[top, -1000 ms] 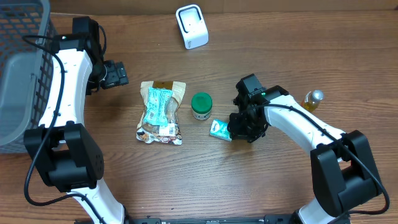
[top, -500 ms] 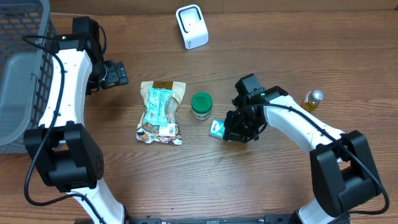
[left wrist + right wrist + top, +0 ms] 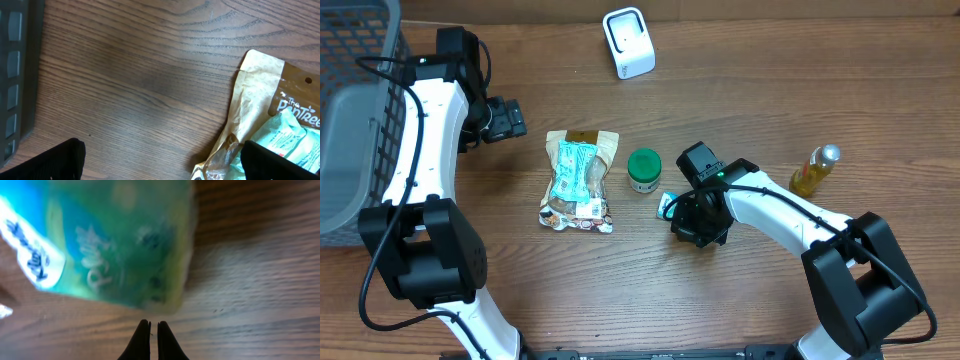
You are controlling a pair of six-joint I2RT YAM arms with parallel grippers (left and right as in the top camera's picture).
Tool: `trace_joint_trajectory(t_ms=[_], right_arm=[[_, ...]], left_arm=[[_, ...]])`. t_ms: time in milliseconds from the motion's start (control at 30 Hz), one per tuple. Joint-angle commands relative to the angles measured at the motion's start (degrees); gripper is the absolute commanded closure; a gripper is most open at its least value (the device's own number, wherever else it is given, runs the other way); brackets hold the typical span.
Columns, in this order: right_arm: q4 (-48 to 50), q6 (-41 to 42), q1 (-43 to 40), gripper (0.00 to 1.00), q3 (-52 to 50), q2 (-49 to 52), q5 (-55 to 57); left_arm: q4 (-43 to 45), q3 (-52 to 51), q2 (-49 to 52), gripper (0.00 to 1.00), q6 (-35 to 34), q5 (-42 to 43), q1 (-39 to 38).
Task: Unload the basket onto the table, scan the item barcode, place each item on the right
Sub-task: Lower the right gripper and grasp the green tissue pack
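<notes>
A small green tissue packet (image 3: 666, 206) lies flat on the wooden table; in the right wrist view the packet (image 3: 115, 245) is blurred and fills the upper left. My right gripper (image 3: 680, 216) hangs over its right end, covering most of it from above. That gripper (image 3: 154, 327) is shut with nothing between its tips, which sit just short of the packet's near edge. The white barcode scanner (image 3: 628, 42) stands at the far middle. My left gripper (image 3: 512, 120) is open and empty at the left, beside the top of a snack bag (image 3: 580, 180).
A green-lidded jar (image 3: 643, 170) stands just left of the right arm. A bottle of yellow liquid (image 3: 813, 170) stands at the right. A grey wire basket (image 3: 350, 120) fills the left edge. The snack bag (image 3: 280, 115) reaches under the left gripper's right finger.
My right gripper has slid left over the green packet and closed fully, empty. The yellow bottle is now uncovered. The left arm has not moved.
</notes>
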Motion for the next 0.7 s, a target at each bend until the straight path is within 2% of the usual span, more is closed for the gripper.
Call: trace_joint_trajectory(t_ms=[0, 467, 667], right_arm=[[1.16, 2.12, -0.15, 0.96, -0.13, 0.28, 5.62], [4.79, 3.85, -0.46, 0.96, -0.13, 0.28, 9.42], [6.84, 3.82, -3.04, 0.96, -0.13, 0.28, 11.32]], left_arm=[[0.04, 0.87, -0.57, 0.0, 0.68, -0.31, -0.31], [0.04, 0.87, -0.57, 0.0, 0.68, -0.31, -0.31], [0.04, 0.87, -0.57, 0.0, 0.68, -0.31, -0.31]])
